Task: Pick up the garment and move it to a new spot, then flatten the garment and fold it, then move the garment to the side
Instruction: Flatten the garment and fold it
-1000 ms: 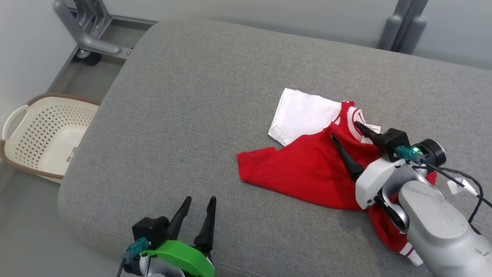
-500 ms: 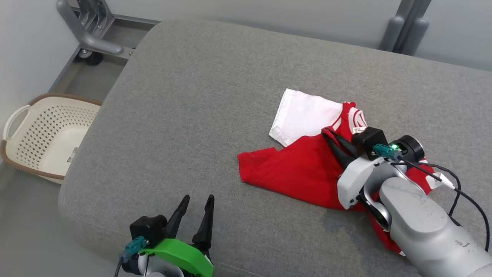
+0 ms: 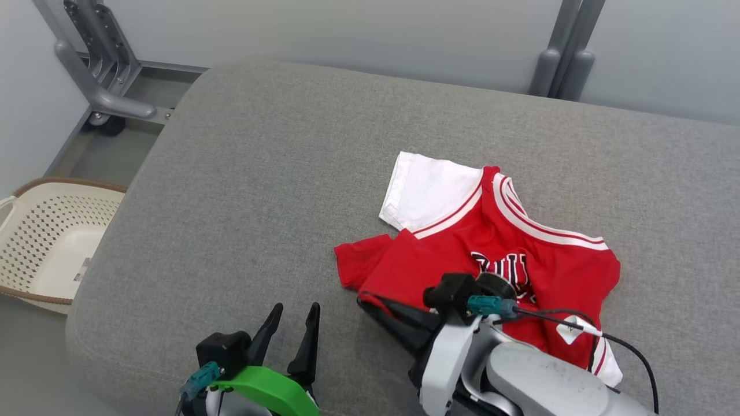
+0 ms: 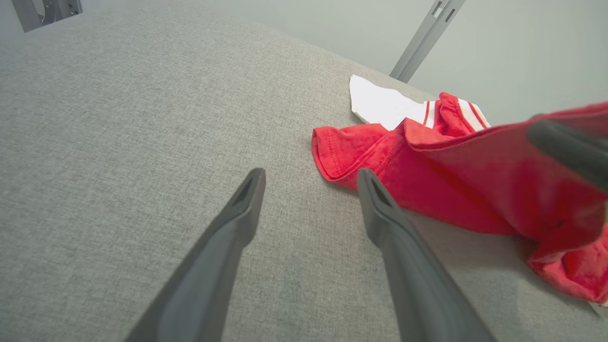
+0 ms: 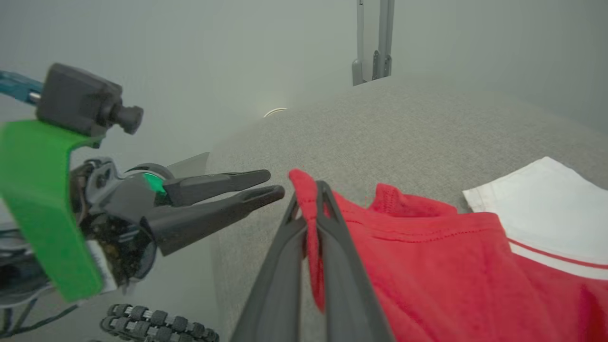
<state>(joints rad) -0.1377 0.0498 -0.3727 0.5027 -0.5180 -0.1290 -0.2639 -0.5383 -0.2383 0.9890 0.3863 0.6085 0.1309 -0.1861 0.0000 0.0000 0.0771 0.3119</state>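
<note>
**Red jersey pinched at one edge: light, limp cloth**

Head view: the jersey (image 3: 520, 254), red with a white sleeve, lies rumpled right of centre on the grey padded worktop (image 3: 260, 173). The right end effector (image 3: 370, 301) is closed on its near left edge. The left end effector (image 3: 295, 309) hovers just beside it, fingers wide apart and holding nothing.

Left wrist view: the spread fingers point over bare worktop. To their right, part of the jersey (image 4: 451, 190) hangs raised off the surface and sags.

Right wrist view: both fingers press together on a thin fold of red hem (image 5: 308, 209).

The fabric looks soft, light and floppy, so it will likely drape and trail. A thin pinch may slip. Hemmed edges and corners, taken with both end effectors, seem the surest holds.
</note>
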